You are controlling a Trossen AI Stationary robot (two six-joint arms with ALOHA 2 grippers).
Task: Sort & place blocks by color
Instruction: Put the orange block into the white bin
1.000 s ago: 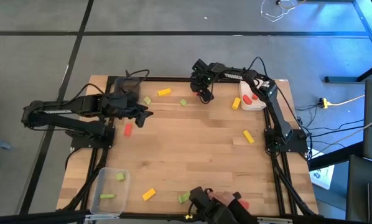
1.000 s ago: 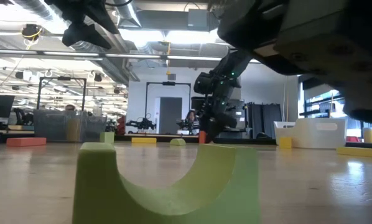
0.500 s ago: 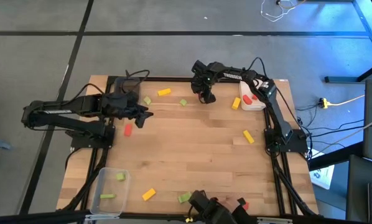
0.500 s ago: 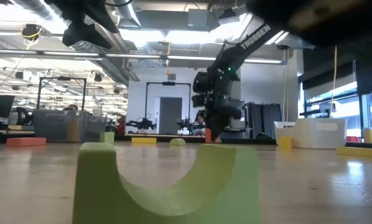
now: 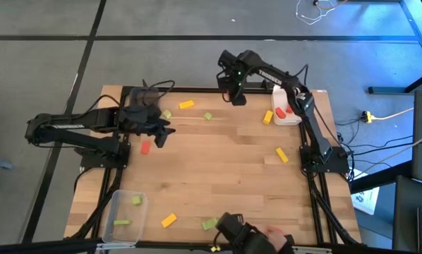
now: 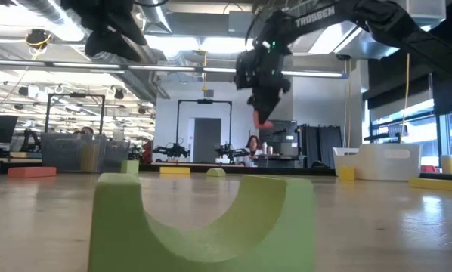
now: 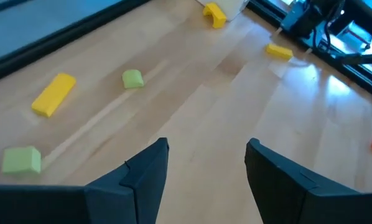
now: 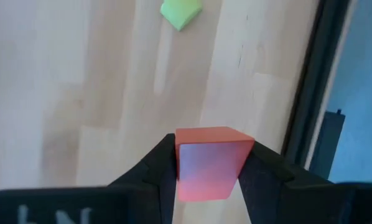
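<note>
Right gripper (image 8: 206,163) is pinching a red block (image 8: 207,163), now lifted clear off the bench (image 5: 218,162) near the far edge; pickup done, white tray (image 5: 287,118) with reds likely next. Left gripper (image 7: 206,163) is hovering, fingers spread, empty.

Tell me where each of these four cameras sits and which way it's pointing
High view: overhead, straight down on the table; both arms show.
Low view: at tabletop height, looking level past a green arch block; the right gripper hangs above.
Left wrist view: over the open left gripper, facing the tabletop.
Right wrist view: down past the right gripper clamping a red block.
Shared: that red block shows in the low view too.
</note>
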